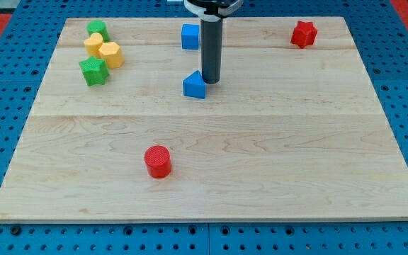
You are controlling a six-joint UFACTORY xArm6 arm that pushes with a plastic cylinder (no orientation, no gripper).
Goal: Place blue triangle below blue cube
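Wooden board (211, 163) on blue pegboard, my tip (211, 79) touching blue triangle (195, 85) at its upper right, blue cube (190, 36) above, plain rod, nothing gripped.

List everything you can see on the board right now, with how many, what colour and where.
blue cube: one, blue, near the view's top, just left of centre
blue triangle: one, blue, below the blue cube
red star: one, red, the view's top right
red cylinder: one, red, lower middle, left of centre
green blocks: two, green, top left; one at the cluster's top, a star at its bottom
yellow blocks: two, yellow, top left cluster
board: one, pale wood
my tip: one, dark rod end, touching or nearly touching the blue triangle's upper right
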